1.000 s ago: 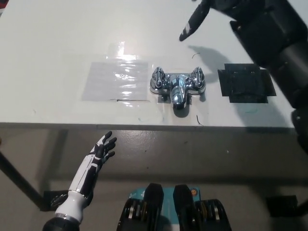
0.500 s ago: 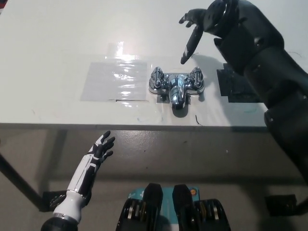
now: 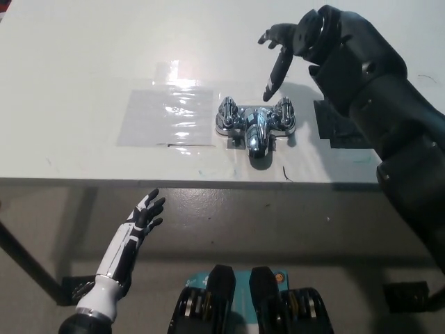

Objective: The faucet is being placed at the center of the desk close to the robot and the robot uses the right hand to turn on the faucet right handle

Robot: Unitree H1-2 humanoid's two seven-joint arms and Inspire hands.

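our right hand (image 3: 288,45) hangs over the desk (image 3: 83,69), fingers (image 3: 277,73) spread and loose, gripping nothing. the faucet (image 3: 254,126) sits just past the fingertips on the robot's side, near the desk's front edge. its right handle (image 3: 284,113) is the part closest to the longest finger, apart, no contact. we judge it rigid chromed metal, probably heavy enough not to slide, and slick, so we'd wrap the fingers round the handle's top from both sides, not push one face. left hand (image 3: 142,219) rests low below the desk edge, fingers apart, empty.
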